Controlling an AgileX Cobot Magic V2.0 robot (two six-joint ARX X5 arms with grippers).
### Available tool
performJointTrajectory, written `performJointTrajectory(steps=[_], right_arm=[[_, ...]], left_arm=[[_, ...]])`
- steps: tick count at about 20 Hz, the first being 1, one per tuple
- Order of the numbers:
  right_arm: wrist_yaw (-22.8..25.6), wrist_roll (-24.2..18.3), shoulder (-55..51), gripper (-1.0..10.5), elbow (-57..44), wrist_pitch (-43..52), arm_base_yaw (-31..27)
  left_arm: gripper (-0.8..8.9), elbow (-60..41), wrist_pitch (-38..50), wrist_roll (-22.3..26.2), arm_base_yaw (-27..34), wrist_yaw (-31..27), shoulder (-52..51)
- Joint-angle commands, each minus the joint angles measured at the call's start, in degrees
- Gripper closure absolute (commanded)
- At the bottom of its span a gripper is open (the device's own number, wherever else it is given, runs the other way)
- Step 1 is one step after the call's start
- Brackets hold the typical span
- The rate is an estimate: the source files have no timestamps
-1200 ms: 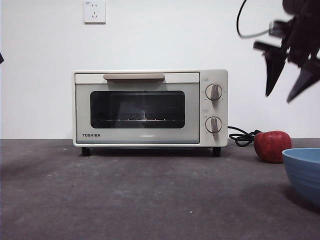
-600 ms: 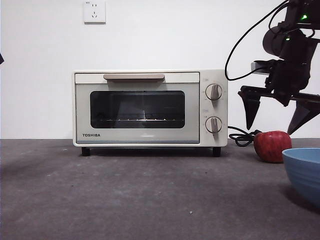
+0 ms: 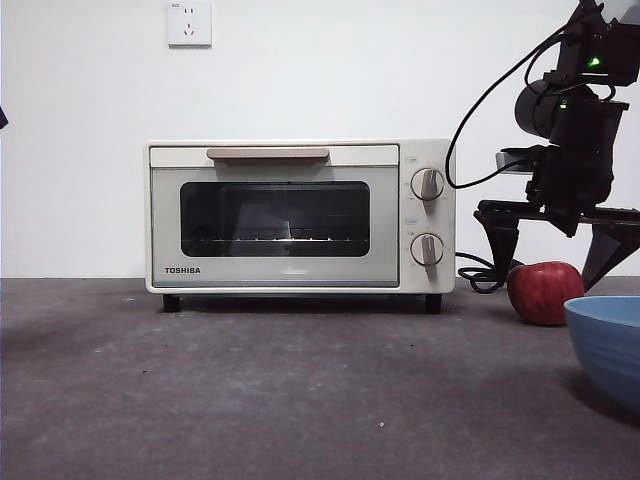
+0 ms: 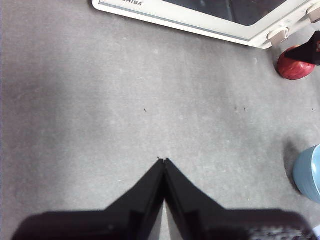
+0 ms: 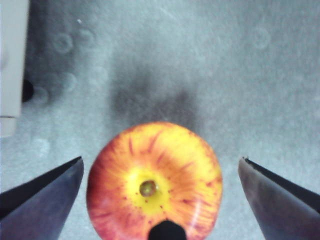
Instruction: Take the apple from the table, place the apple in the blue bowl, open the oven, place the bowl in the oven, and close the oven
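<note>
a count of what stands on the table

one apple (image 3: pixel 544 292), one blue bowl (image 3: pixel 607 345) and one oven (image 3: pixel 300 216) sit on the one table (image 3: pixel 250 390). the oven carries two round knobs (image 3: pixel 427 184), one bar handle (image 3: pixel 268 154), one glass door (image 3: pixel 275 219), two black feet (image 3: pixel 172 302) in sight and one black cord (image 3: pixel 484 274). one wall socket (image 3: pixel 189 22) shows on the wall. two grippers appear: the right gripper (image 5: pixel 160 172) with two jaws spread either side of the apple, the left gripper (image 4: pixel 163 161) with two jaws pressed together.
</note>
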Motion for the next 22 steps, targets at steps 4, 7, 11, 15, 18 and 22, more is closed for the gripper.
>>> performJointTrajectory(steps=[4, 7, 11, 15, 18, 22], right_arm=[[-0.87, 0.68, 1.42, 9.7, 0.07, -3.08, 0.07], [-0.92, 1.36, 0.55, 9.6, 0.28, -3.87, 0.04], [-1.16, 1.27, -4.94, 9.6, 0.39, -9.01, 0.42], [-4.44, -1.03, -12.96, 9.6, 0.39, -17.73, 1.51], [-4.92, -3.78, -18.53, 9.6, 0.37, -23.96, 3.80], [-4.87, -5.53, -25.29, 9.6, -2.01, -28.83, 8.74]], left_arm=[[8.18, -0.02, 0.11, 1.09, -0.07, 0.20, 0.13], [8.18, -0.02, -0.02, 1.09, -0.07, 0.20, 0.13], [8.18, -0.02, -0.02, 1.99, -0.07, 0.17, 0.13], [8.18, -0.02, 0.11, 2.12, -0.07, 0.17, 0.13], [8.17, -0.02, 0.28, 2.12, -0.07, -0.17, 0.13], [8.18, -0.02, 0.35, 2.12, -0.07, -0.22, 0.13]])
